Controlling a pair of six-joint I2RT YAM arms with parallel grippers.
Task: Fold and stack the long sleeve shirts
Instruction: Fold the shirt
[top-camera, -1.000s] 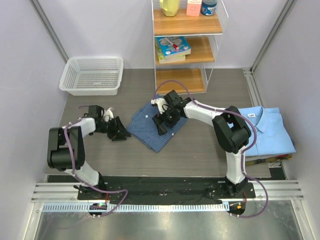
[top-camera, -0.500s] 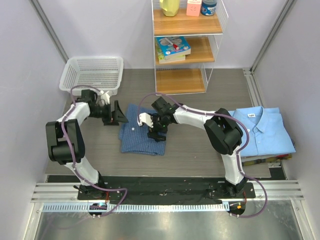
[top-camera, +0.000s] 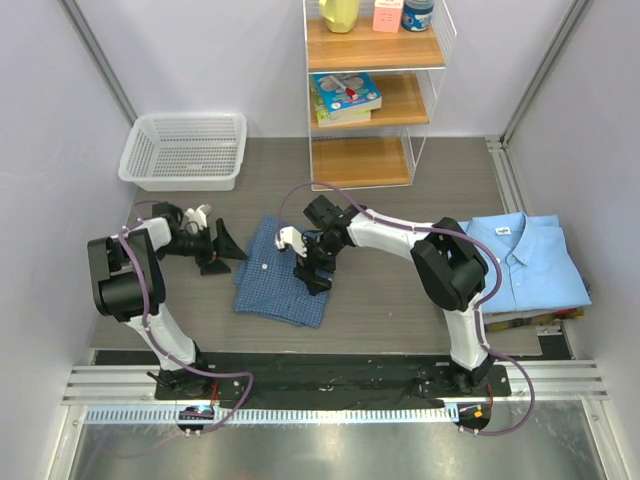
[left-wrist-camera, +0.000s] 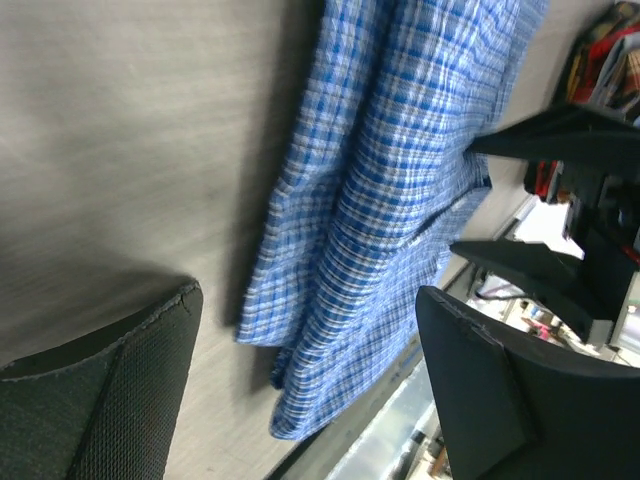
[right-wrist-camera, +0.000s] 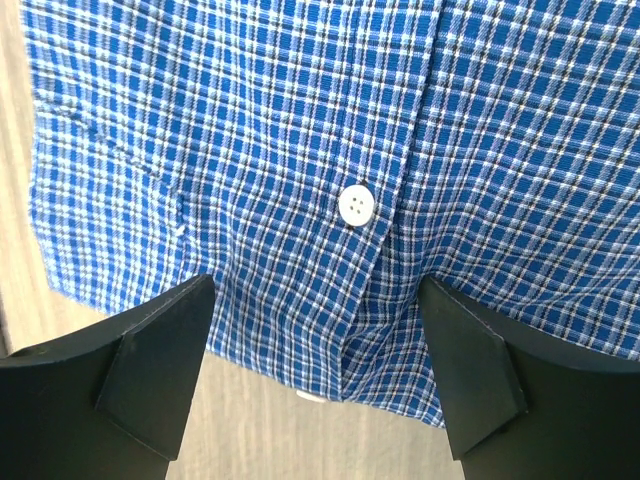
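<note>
Overhead: dark checked shirt lies folded left of centre; light blue shirt lies folded at the right edge. Left gripper sits just beside the checked shirt's left edge, right gripper over it. Left wrist: 2 fingers spread wide, empty, cloth edge beyond. Right wrist: jaws wide apart above checked cloth and 1 white button, gripping nothing.

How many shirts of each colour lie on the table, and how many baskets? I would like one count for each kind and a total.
Dark blue checked shirt: 1
Light blue shirt: 1
White mesh basket: 1
Total: more than 3, with other folded shirts under the light blue one
</note>
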